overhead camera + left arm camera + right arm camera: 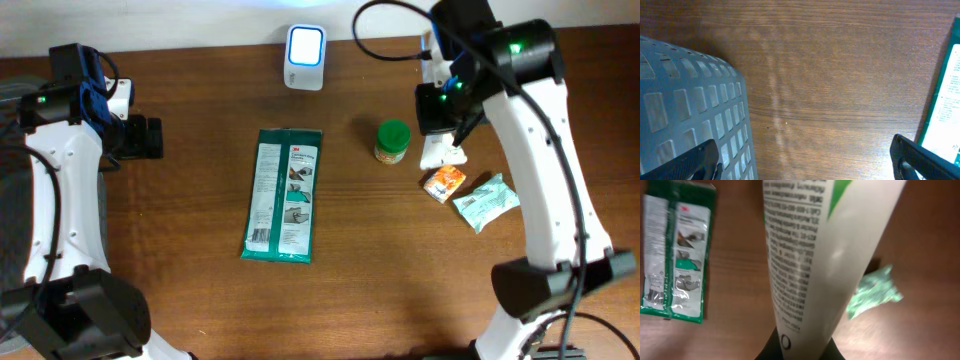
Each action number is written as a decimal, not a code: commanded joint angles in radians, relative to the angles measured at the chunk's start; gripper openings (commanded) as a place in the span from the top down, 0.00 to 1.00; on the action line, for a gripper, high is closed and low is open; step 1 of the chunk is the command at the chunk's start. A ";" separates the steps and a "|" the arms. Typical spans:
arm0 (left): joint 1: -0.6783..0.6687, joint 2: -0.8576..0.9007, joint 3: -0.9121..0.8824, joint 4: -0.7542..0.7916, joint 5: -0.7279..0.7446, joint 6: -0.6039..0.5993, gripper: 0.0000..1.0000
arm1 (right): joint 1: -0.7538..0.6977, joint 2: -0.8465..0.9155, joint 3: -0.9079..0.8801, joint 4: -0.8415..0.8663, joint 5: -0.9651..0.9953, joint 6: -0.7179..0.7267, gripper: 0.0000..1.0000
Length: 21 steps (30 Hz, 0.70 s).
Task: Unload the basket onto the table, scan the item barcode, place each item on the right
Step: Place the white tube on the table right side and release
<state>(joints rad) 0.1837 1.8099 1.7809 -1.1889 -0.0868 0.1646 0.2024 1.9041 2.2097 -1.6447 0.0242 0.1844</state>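
Observation:
My right gripper (800, 351) is shut on the narrow end of a white tube (825, 255) with fine print and a green patch. In the overhead view the tube (441, 153) hangs under the right gripper (446, 132), right of a green-lidded jar (392, 140). A white barcode scanner (305, 56) with a lit blue face stands at the back centre. My left gripper (805, 167) is open over bare wood, and in the overhead view this left gripper (150, 138) is at the far left. No barcode shows on the tube.
A long green wipes pack (285, 195) lies mid-table, also in the right wrist view (677, 250). An orange packet (443, 183) and a crinkled green packet (485, 203) lie at the right. A grey perforated basket (690, 100) sits beside the left finger.

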 commanded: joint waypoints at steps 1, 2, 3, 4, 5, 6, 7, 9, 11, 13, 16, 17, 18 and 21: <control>0.003 -0.021 -0.001 0.000 -0.007 0.010 0.01 | -0.063 0.021 -0.163 0.075 -0.126 0.068 0.96; 0.003 -0.021 -0.001 0.000 -0.007 0.010 0.01 | -0.078 0.021 -0.221 0.109 -0.138 0.084 0.96; 0.003 -0.021 -0.001 0.000 -0.007 0.009 0.01 | -0.099 0.021 -0.311 0.171 -0.179 0.087 0.96; 0.003 -0.021 -0.001 0.000 -0.007 0.010 0.01 | -0.116 0.021 -0.388 0.231 -0.221 0.087 0.96; 0.003 -0.021 -0.001 0.000 -0.007 0.010 0.01 | -0.133 0.021 -0.463 0.295 -0.260 0.088 0.96; 0.003 -0.021 -0.001 0.000 -0.007 0.010 0.01 | -0.147 0.021 -0.528 0.351 -0.283 0.105 0.96; 0.003 -0.021 -0.001 0.000 -0.007 0.010 0.01 | -0.158 0.021 -0.594 0.414 -0.297 0.126 0.96; 0.003 -0.021 -0.001 0.000 -0.007 0.010 0.01 | -0.167 0.021 -0.713 0.526 -0.309 0.147 0.96; 0.003 -0.021 -0.001 0.000 -0.007 0.010 0.01 | -0.171 0.021 -0.818 0.626 -0.308 0.147 0.96; 0.003 -0.021 -0.001 0.000 -0.007 0.010 0.01 | -0.172 0.021 -0.883 0.697 -0.301 0.147 0.96; 0.003 -0.021 -0.001 0.000 -0.007 0.010 0.01 | -0.184 0.021 -0.931 0.745 -0.262 0.161 0.96; 0.003 -0.021 -0.001 0.000 -0.007 0.010 0.01 | -0.198 0.021 -0.934 0.735 -0.227 0.169 0.96; 0.003 -0.021 -0.001 0.000 -0.007 0.010 0.01 | -0.215 0.021 -0.934 0.721 -0.207 0.169 0.96; 0.003 -0.021 -0.001 0.000 -0.007 0.010 0.01 | -0.293 0.021 -0.933 0.676 -0.189 0.168 0.95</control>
<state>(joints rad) 0.1837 1.8099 1.7809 -1.1885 -0.0868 0.1650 -0.0093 1.9316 1.2972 -0.9363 -0.2481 0.3367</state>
